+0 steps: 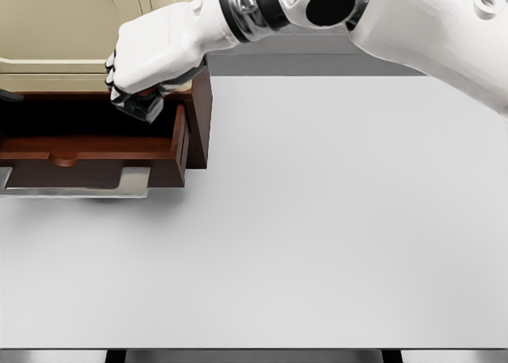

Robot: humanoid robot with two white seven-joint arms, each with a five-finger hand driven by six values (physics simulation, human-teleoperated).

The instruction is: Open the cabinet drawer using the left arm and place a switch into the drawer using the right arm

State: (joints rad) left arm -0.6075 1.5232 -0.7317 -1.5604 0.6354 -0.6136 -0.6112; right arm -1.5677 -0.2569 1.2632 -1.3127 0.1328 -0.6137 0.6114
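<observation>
Drawer [95, 152] at my left stands pulled out of the brown cabinet [198, 117], its metal handle [79, 184] toward me. Over its open cavity I see my right hand [147, 61], fingers curled around the dark switch [145, 105], just above the right rim. White table [333, 220] spreads rightward.

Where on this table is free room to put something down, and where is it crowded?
The white table is bare from the open drawer rightward and down to its front edge. The upper left is crowded: there the right hand holds a dark switch above the drawer.
</observation>
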